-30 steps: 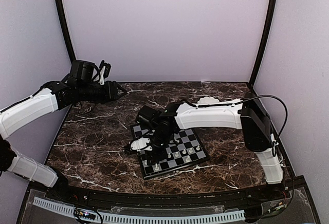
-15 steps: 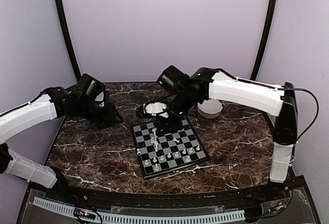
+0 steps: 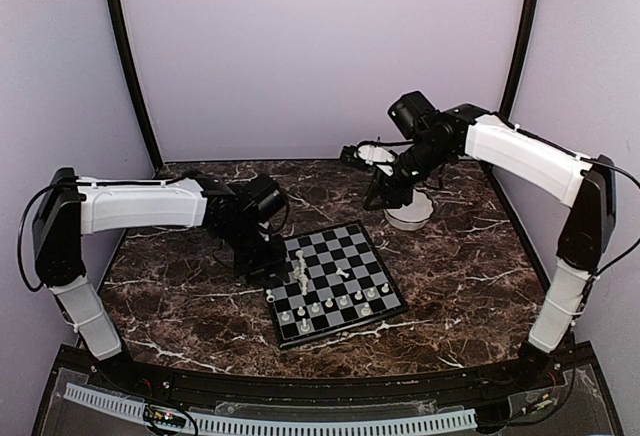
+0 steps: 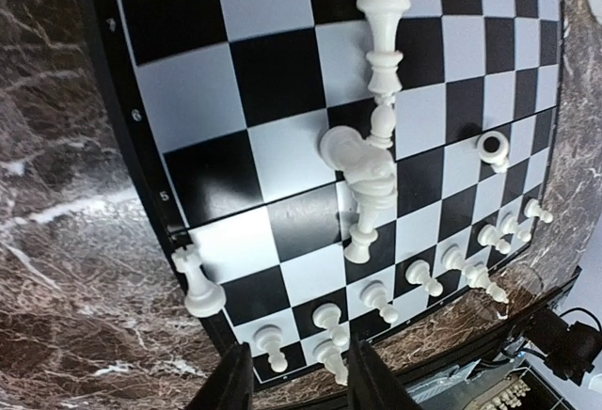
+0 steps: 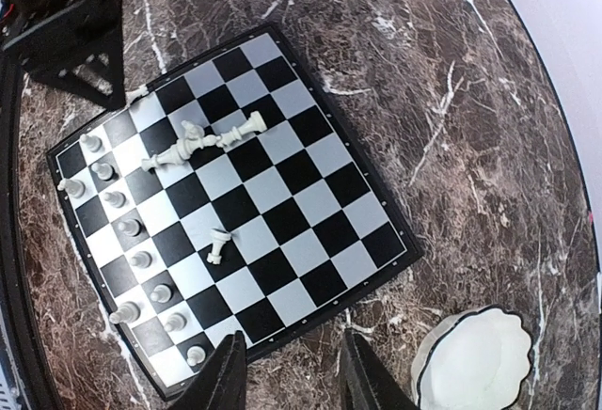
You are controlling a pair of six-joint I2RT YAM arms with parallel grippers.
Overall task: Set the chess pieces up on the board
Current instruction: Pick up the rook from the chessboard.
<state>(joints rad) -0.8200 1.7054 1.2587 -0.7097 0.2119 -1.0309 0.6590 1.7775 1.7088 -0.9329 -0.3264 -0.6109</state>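
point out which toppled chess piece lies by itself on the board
The lone small piece near the middle of the board, with bare squares all round it. The other fallen pieces lie bunched together in one heap.

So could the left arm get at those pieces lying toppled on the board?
Probably yes. The left arm hangs at the edge of the board, jaws open, with the toppled pieces just ahead of them and nothing in between.
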